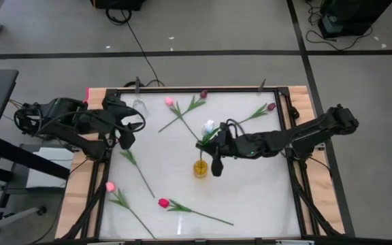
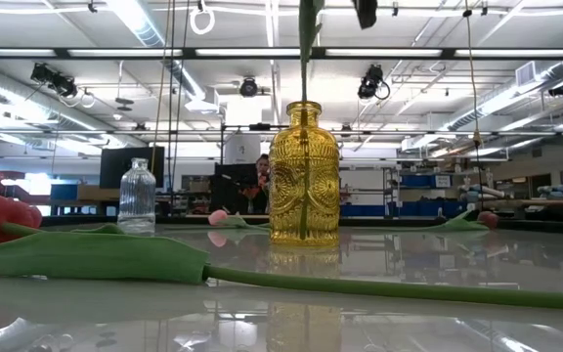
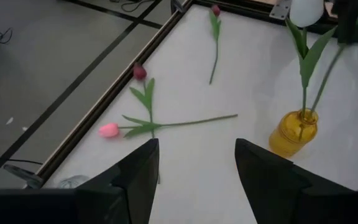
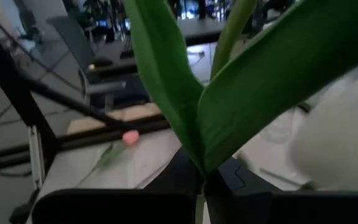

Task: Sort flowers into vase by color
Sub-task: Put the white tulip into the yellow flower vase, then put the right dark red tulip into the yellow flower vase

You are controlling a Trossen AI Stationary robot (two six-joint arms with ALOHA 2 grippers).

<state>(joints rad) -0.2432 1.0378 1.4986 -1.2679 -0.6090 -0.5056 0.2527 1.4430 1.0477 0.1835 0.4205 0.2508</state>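
Observation:
My right gripper (image 1: 206,144) is shut on a white tulip (image 1: 209,126) above the yellow glass vase (image 1: 201,168). The tulip's stem (image 2: 306,39) runs down through the vase neck (image 2: 304,110). Its leaves (image 4: 185,93) fill the right wrist view, with another tulip's white head (image 4: 340,143) beside them. My left gripper (image 3: 194,177) is open and empty near the table's left edge, over a tulip stem (image 1: 138,170). More tulips lie flat on the table: pink (image 1: 169,101), dark purple (image 1: 204,94), dark purple (image 1: 271,106), pink (image 1: 109,186) and red (image 1: 162,203). My right gripper pinches the white tulip's stem (image 4: 199,196) just below where the leaves branch off. The fingers come level from the table's right side, across the stem. The tulip stands roughly upright, head above the fingers, and its lower stem (image 3: 303,106) hangs into the yellow vase.
A clear glass bottle (image 1: 139,105) stands near the far left corner, also seen as the clear bottle (image 2: 137,196) in the low view. A raised frame (image 1: 288,102) borders the table. The red tulip's leaf (image 2: 86,256) lies close to the near edge. Open tabletop lies at near right.

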